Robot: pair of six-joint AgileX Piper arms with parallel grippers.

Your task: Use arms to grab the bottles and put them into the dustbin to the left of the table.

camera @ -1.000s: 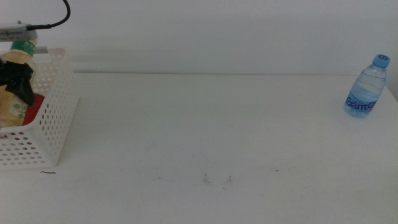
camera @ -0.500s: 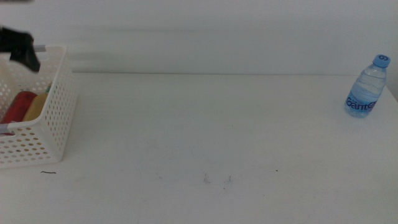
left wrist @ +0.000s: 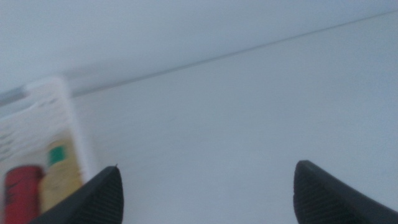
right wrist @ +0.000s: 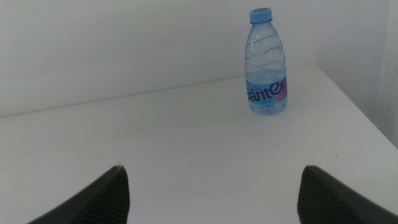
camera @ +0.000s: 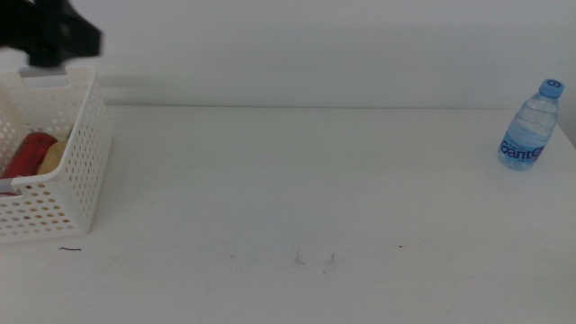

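- Bottles: the red can (camera: pixel 25 153) and the yellow bottle (camera: pixel 53 157) now lie side by side in the dustbin (camera: pixel 76 175); the yellow one has dropped out of the left gripper (camera: pixel 54 36) within the last second.
- That gripper has risen above the bin's far rim, jaws spread wide and empty.
- Only the water bottle (camera: pixel 531 126) remains, upright at the table's (camera: pixel 297 189) far right corner.
- Right gripper (right wrist: pixel 211 193), jaws apart, faces it from a distance, likely the next grab.

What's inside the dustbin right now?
In the dustbin lie the red can and the yellow-liquid bottle, side by side. Its perforated wall hides their lower parts. The water bottle stands on the table.
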